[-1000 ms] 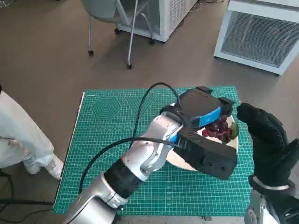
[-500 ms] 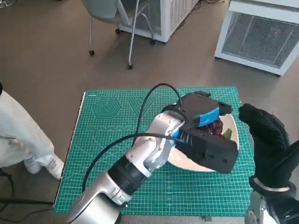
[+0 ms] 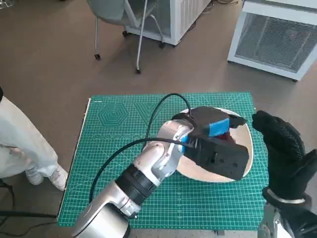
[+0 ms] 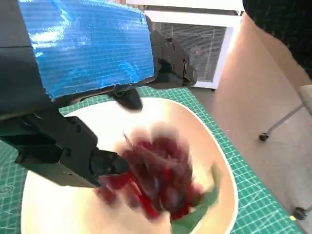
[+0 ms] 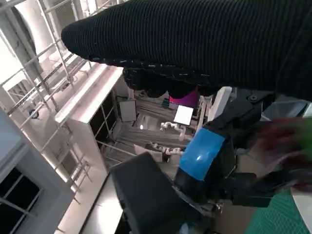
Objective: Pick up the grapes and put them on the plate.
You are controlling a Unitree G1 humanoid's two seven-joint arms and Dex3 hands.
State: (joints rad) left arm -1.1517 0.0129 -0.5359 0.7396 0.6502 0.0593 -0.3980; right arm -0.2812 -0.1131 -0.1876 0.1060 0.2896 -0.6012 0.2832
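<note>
Dark red grapes with a green leaf (image 4: 158,178): motion-blurred in left wrist view, single berries unreadable. Head view: black left hand with blue-taped back (image 3: 214,130) hides most of bunch; grip undecidable. White round plate (image 3: 246,141) covered from 9 o'clock.

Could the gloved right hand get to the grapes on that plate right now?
Probably not easily. The right hand hangs beside the plate, but the left hand sits right over the grapes and covers them from above, so it would be in the way.
</note>
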